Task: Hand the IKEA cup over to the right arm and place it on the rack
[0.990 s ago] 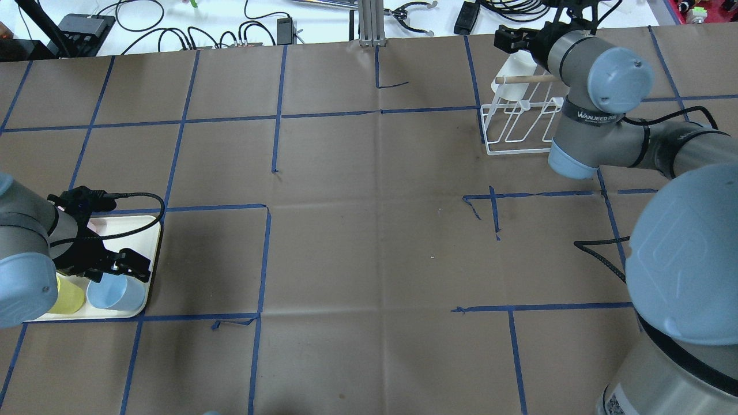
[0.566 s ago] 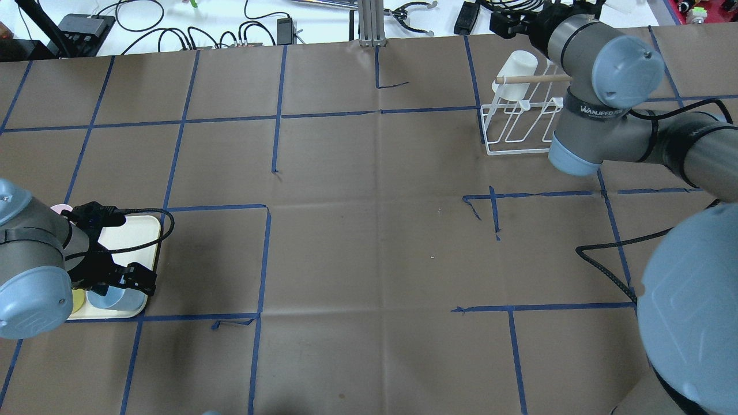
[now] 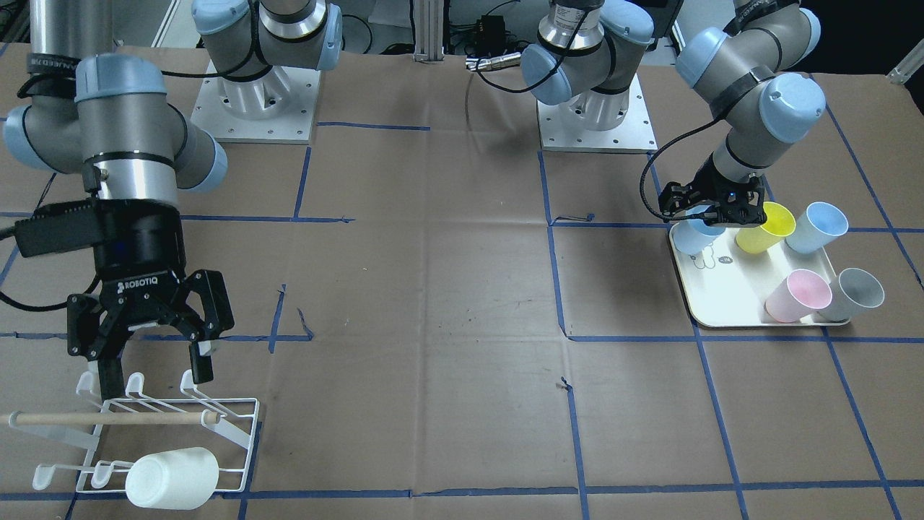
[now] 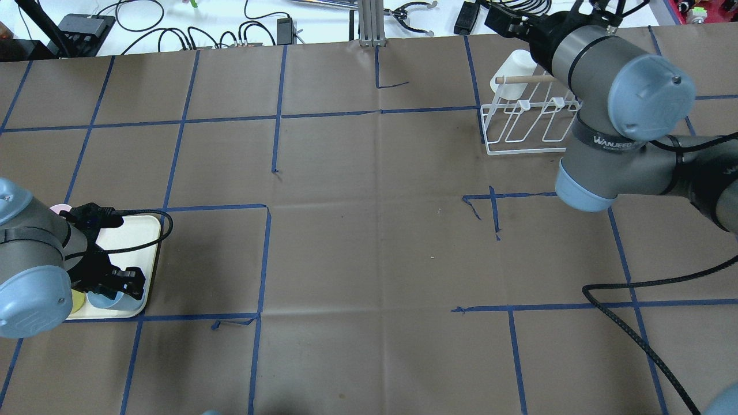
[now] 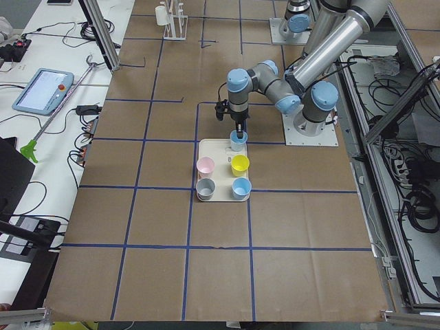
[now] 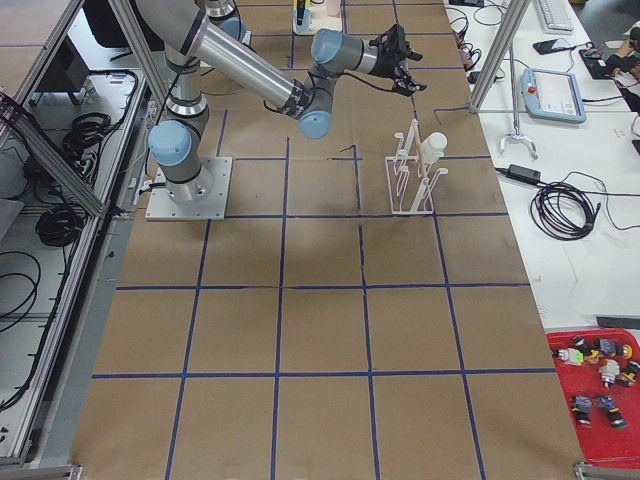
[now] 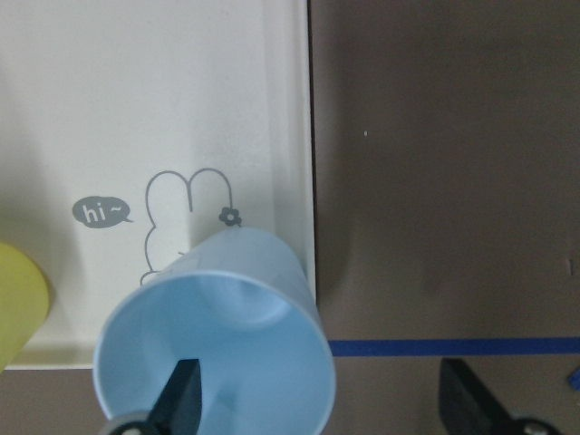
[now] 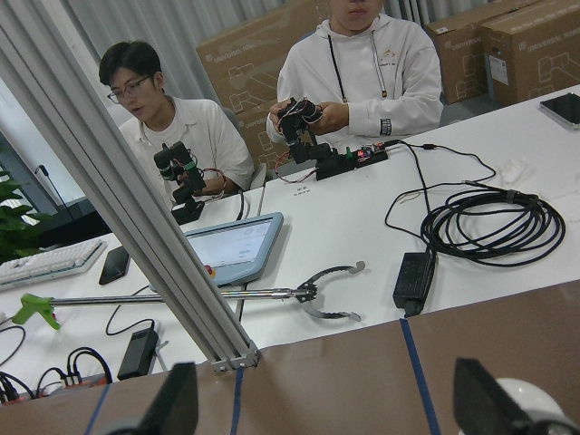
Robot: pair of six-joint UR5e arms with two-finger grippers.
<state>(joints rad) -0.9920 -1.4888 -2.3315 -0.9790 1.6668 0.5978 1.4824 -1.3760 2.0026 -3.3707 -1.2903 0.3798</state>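
Left hand (image 3: 704,217) closing on blue cup (image 7: 217,335) on tray (image 7: 136,109) corner, wrist view shows one finger (image 7: 181,405) inside it, front view shows right hand (image 3: 155,379) open, empty, near rack (image 3: 108,417) with white cup (image 3: 172,477)

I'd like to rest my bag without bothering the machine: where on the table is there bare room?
The wide middle of the brown paper, between the white rack and the cream tray, is bare. Crowded: the tray carries five cups with the left pincer at a blue cup; the right pincer hangs open by the rack, which holds a white cup.
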